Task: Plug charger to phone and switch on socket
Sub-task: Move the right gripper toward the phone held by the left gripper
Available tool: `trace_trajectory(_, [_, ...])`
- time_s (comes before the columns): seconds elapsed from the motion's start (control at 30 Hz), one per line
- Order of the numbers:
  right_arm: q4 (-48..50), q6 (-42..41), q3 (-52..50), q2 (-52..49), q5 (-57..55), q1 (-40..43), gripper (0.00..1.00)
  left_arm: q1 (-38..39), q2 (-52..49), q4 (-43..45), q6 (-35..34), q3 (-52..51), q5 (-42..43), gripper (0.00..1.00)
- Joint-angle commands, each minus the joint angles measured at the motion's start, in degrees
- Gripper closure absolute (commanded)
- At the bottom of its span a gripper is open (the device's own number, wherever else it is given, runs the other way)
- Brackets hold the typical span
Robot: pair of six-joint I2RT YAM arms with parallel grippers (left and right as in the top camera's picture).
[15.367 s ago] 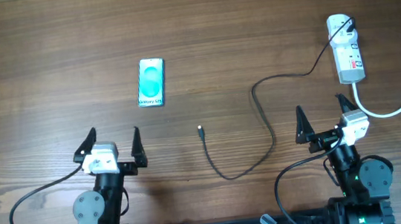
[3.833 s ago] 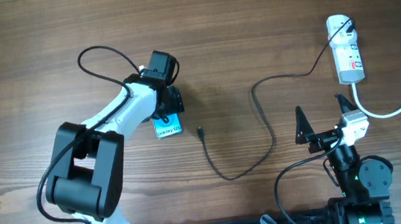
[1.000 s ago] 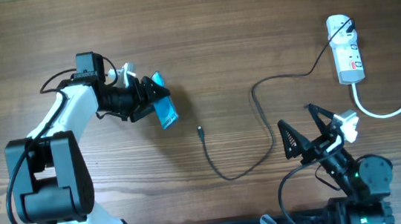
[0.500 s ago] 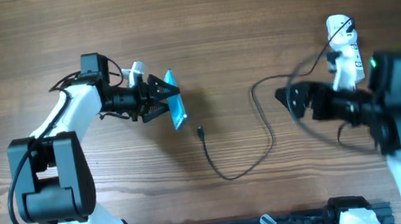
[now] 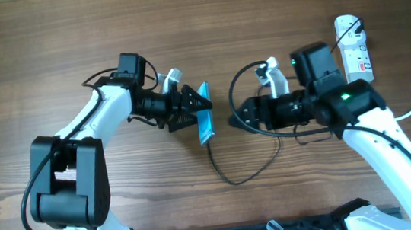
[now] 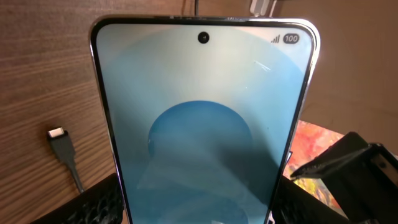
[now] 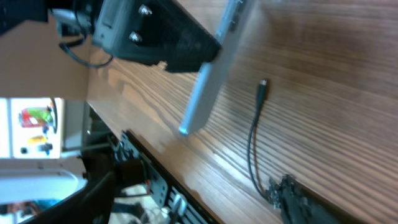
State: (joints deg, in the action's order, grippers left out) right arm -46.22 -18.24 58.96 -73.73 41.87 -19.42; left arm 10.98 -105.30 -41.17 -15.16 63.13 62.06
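Left tool [image 5: 193,107] is clamped on the phone [image 5: 205,123], tilting it up on edge over the table [image 5: 44,40]. The left wrist view is filled with its blue-green screen. Right tool [image 5: 236,118] hangs just right of the phone, fingers spread wide with nothing between them. The charger [image 5: 231,180] lies on the wood, small tip just below the phone, cable looping off to the right. Socket [image 5: 355,52] sits well right of the phone.
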Motion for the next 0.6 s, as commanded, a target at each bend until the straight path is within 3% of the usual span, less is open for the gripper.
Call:
trace_trajectory(0.0, [2.64, -9.35, -0.44, 0.00, -3.52, -4.02, 0.00, 2.10, 1.68, 0.00, -0.74, -0.13, 1.16, 0.27])
trace_trajectory(0.23, [2.80, -18.12, -0.48, -0.46, -17.90, -11.34, 0.00, 4.44, 1.68, 0.00, -0.74, -0.13, 3.08, 0.26])
trace_trajectory(0.43, [4.42, -22.47, -0.48, -7.21, -20.24, -17.14, 0.02, 4.68, 1.68, 0.11, -0.70, -0.13, 3.06, 0.25])
trace_trajectory(0.57, [6.45, -22.47, -0.48, -13.22, -20.24, -19.21, 0.28, 4.68, 1.68, 2.10, -0.68, -0.13, 2.86, 0.24])
